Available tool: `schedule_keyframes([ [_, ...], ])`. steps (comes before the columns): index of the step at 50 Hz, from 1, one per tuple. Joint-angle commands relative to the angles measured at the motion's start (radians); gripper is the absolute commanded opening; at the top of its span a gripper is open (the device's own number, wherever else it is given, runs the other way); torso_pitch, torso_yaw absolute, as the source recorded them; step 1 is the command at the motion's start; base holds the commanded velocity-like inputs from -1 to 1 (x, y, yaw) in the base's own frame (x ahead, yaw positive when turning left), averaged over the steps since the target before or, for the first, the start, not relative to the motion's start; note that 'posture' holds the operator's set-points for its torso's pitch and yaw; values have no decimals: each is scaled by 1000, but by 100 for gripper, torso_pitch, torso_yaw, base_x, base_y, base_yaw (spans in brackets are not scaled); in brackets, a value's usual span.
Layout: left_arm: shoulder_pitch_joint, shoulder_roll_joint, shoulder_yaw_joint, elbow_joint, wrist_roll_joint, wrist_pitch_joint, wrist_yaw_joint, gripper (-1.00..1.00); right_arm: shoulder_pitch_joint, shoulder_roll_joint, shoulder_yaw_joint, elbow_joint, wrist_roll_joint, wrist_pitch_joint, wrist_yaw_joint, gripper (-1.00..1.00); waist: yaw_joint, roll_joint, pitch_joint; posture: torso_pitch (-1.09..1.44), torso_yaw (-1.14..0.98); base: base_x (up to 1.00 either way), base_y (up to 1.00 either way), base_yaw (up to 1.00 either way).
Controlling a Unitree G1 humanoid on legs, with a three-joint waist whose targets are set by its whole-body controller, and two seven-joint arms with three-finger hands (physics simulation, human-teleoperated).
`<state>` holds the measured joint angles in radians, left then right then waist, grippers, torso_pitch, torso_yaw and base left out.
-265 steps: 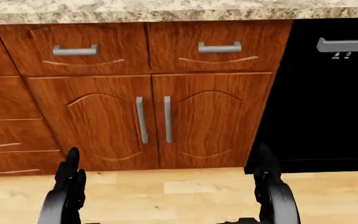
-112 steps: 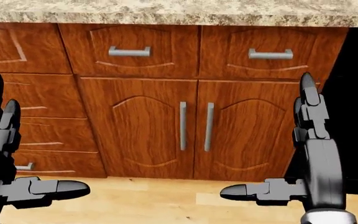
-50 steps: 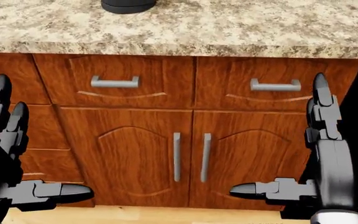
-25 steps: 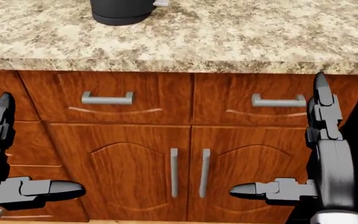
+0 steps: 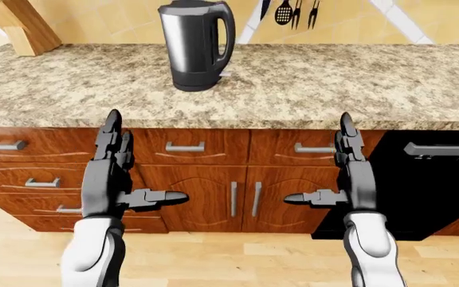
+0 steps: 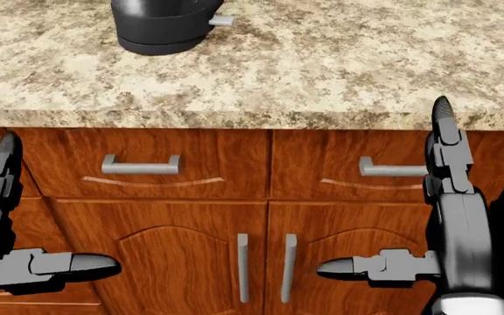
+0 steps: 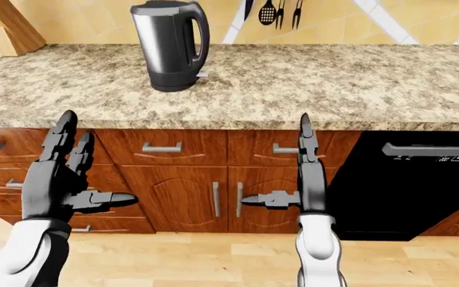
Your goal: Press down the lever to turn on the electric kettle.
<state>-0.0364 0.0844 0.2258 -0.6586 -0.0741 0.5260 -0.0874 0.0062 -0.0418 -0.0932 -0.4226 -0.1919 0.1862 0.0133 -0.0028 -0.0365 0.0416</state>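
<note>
A dark electric kettle (image 5: 195,45) stands far on the granite counter (image 5: 333,89). Nearer, left hand (image 5: 110,179) and right hand (image 5: 349,182) spread wide, empty.

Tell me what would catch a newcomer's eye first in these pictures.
The dark steel kettle standing upright on the speckled granite counter, upper left of centre in the left-eye view. Then the robot's left hand and right hand, fingers spread, raised before the wooden cabinets, both empty.
</note>
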Motion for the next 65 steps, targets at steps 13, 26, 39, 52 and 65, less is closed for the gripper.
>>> schedule_keyframes([
  [13,-32,19,28,-72,-4,1,7,100,-31,-3,0,-82,1,5,11,100,10,107,-13,0,0,17,0,0],
  [26,-42,28,37,-70,-6,7,5,100,-60,-8,1,-100,-7,47,16,100,3,-11,-17,0,0,17,0,0],
  [39,-45,32,43,-71,-9,11,4,100,-87,-13,5,-111,-14,79,18,100,8,109,-14,0,0,18,0,0],
  [52,-41,32,47,-67,-11,4,2,100,-85,-10,14,-111,-22,78,17,100,5,-9,-21,0,0,18,0,0],
  [65,-36,31,51,-68,-13,-2,0,100,-83,-11,14,-109,-33,73,17,100,8,108,-17,0,0,13,1,0],
])
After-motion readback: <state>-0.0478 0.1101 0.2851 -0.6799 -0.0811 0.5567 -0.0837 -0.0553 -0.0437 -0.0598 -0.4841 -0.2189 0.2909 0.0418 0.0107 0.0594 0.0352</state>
